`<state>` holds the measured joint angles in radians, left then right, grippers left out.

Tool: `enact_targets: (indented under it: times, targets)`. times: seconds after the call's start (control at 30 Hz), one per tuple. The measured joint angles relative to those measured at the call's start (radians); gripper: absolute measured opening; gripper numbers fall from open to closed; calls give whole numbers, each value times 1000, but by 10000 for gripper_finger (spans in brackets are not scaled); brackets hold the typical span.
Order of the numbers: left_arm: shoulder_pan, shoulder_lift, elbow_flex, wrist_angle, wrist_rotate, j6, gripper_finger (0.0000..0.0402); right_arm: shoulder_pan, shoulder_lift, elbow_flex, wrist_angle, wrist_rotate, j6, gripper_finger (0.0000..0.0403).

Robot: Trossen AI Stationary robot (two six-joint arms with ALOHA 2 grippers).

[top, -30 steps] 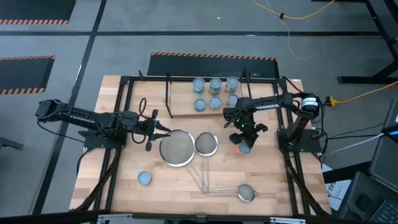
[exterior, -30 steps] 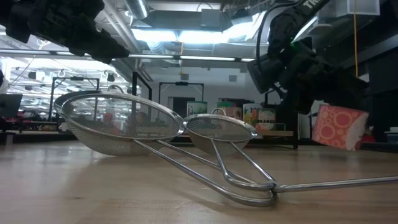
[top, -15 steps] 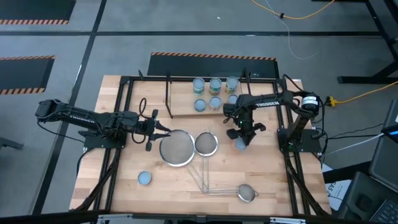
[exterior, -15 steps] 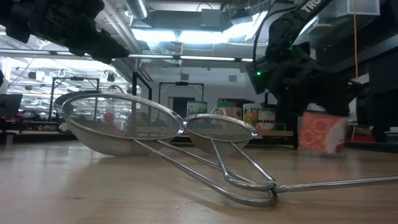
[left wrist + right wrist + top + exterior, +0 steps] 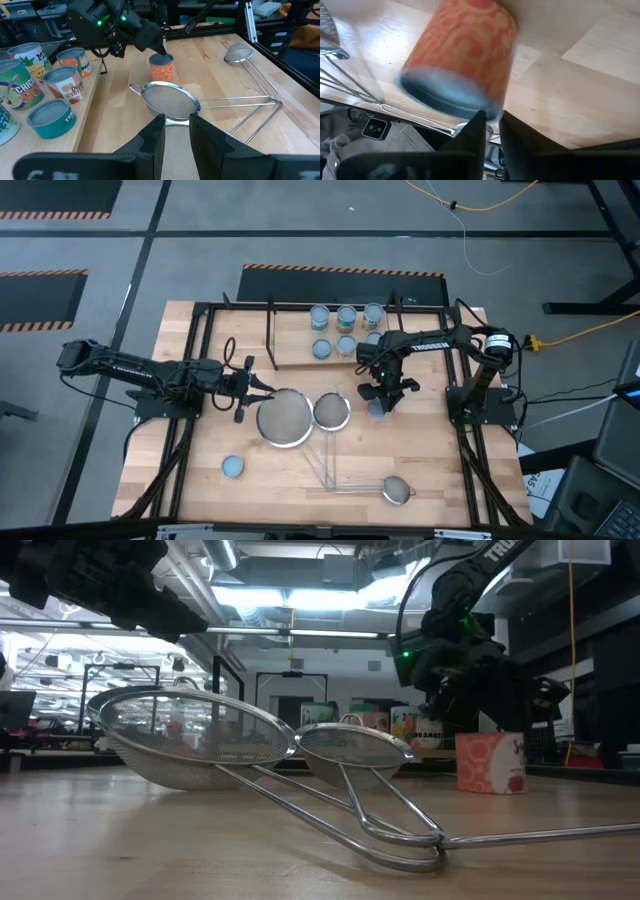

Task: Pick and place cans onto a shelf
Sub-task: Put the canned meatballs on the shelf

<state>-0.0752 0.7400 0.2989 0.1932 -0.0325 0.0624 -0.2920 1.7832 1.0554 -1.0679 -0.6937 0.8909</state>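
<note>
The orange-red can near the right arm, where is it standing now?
The orange-red can stands upright on the table, right of the medium strainer, under the right gripper.

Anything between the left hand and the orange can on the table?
Yes: the large strainer and medium strainer lie between left hand and orange can, per high view.

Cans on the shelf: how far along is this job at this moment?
Done: a cluster of cans sits on the shelf. In hand: the right gripper is over an upright orange can on the table. Left: that can and a blue-topped can near the front; the left gripper waits by a strainer.
</note>
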Motion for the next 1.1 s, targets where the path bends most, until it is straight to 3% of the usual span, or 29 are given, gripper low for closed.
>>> enact_targets:
  times: [0.2,0.37,0.73,0.9,1.1]
  targets:
    - [0,0,0,0,0,0,82,0,0,0,-1,0,0,92]
    - [0,0,0,0,0,-1,82,0,0,0,-1,6,-17,95]
    - [0,0,0,1,0,-93,82,38,-48,0,-62,52,-214,95]
    - [0,0,0,42,0,-113,82,59,-172,0,-147,224,-275,95]
    - [0,1,0,243,0,-113,82,112,-343,0,-158,542,-297,95]
